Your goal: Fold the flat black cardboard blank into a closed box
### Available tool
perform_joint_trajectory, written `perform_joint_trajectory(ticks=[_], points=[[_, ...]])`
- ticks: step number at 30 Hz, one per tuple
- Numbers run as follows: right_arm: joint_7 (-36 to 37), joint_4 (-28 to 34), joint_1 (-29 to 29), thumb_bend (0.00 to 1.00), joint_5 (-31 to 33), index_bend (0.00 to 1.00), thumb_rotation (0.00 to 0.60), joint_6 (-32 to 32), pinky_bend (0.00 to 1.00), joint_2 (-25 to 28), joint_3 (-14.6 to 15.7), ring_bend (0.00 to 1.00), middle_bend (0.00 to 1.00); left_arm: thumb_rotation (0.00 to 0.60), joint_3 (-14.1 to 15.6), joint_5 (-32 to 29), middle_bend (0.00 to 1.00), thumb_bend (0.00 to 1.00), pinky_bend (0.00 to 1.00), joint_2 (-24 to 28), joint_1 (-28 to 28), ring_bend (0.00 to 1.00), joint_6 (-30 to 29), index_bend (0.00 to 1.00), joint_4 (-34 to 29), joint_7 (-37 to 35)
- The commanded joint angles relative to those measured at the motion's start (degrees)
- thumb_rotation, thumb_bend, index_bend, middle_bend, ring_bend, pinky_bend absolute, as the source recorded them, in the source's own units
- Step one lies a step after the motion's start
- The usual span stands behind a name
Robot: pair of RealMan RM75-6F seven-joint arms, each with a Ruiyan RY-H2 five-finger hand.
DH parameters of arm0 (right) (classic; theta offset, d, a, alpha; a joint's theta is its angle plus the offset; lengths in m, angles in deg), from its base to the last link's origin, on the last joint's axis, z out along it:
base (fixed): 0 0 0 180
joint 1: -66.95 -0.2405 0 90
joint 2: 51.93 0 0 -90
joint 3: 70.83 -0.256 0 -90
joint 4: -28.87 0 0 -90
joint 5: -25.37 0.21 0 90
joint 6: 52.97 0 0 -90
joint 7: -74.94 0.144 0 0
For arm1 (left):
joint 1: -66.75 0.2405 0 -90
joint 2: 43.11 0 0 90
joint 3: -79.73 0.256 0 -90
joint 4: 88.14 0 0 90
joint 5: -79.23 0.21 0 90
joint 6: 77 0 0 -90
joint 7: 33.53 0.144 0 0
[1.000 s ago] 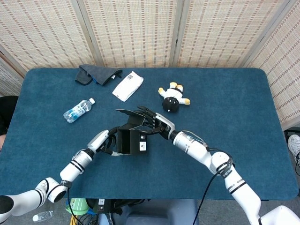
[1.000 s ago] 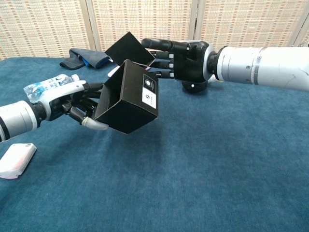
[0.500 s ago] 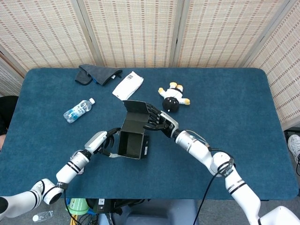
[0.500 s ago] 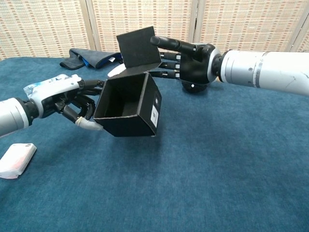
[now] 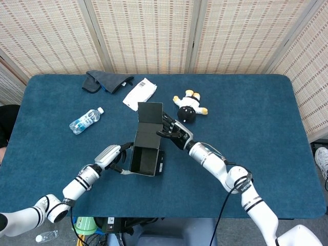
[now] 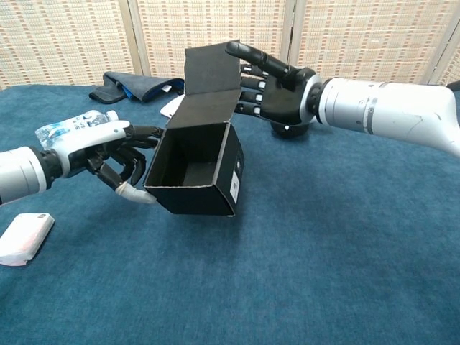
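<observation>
Looking down from the head view, the box [image 5: 146, 152] sits near the table's [image 5: 266, 128] front-middle, mouth up, lid flap raised; the left hand [image 5: 114, 156] braces its left wall while the right hand [image 5: 171, 132] backs the flap, likely to fold it shut. A toy [image 5: 188, 107], packet [image 5: 139, 94], cloth [image 5: 105, 82] and bottle [image 5: 85, 120] lie behind, apart. In the chest view, the left hand's [image 6: 108, 154] fingers curl against the box [image 6: 198, 169]; the right hand [image 6: 269, 86] spreads flat behind the flap, nothing blocking.

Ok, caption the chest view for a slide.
Left hand steadies the open black box while the right hand backs its raised lid.
</observation>
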Motion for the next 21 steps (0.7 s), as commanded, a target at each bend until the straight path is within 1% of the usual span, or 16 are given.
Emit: perform_joint_trajectory(ticks=[1, 12, 21], points=[[-0.5, 0.0, 0.1, 0.00, 0.5, 0.00, 0.600, 0.7, 0.18, -0.5, -0.6, 0.04, 0.07, 0.600, 0.1, -0.2, 0.34, 0.10, 0.74, 0.3, -0.3, 0.62, 0.6, 0.30, -0.5, 0.5], [-2.3, 1.6, 0.7, 0.00, 1.4, 0.00, 0.600, 2.8, 0.18, -0.2, -0.6, 0.04, 0.07, 0.600, -0.1, -2.4, 0.34, 0.11, 0.74, 2.1, -1.6, 0.62, 5.3, 0.30, -3.1, 3.9], [-3.5, 3.4, 0.6, 0.00, 1.2, 0.00, 0.600, 3.7, 0.18, 0.9, 1.0, 0.05, 0.07, 0.600, -1.0, -5.1, 0.34, 0.11, 0.74, 3.8, -2.9, 0.62, 9.8, 0.30, -5.6, 7.2]])
